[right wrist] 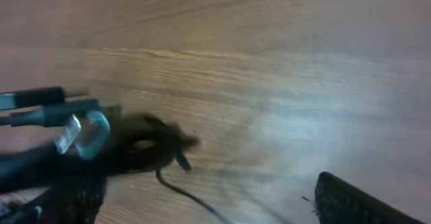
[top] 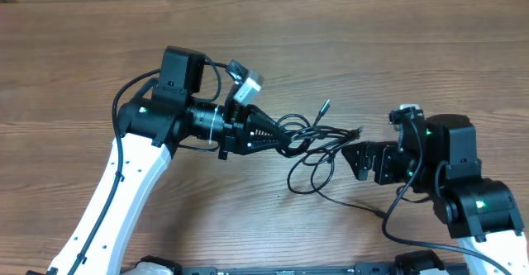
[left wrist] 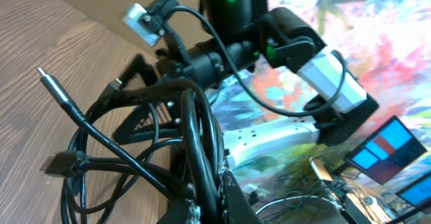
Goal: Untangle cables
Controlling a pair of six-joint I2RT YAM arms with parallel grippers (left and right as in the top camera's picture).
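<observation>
Grained wooden table (top: 347,35); thin glossy black cables (left wrist: 199,126) loop in tangles.

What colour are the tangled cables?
The cables are black, clearest in the overhead view.

One knotted bundle of cables (top: 304,139) is held above one wooden surface (top: 372,44); its separate strands cannot be counted. Two claws show: the left claw (top: 281,137) and the right claw (top: 349,159).

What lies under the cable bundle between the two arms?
Only bare wooden table shows through the loops of the cables. Where the left gripper clamps the bundle, it and the knot cover the wood, so that spot cannot be checked.
</observation>
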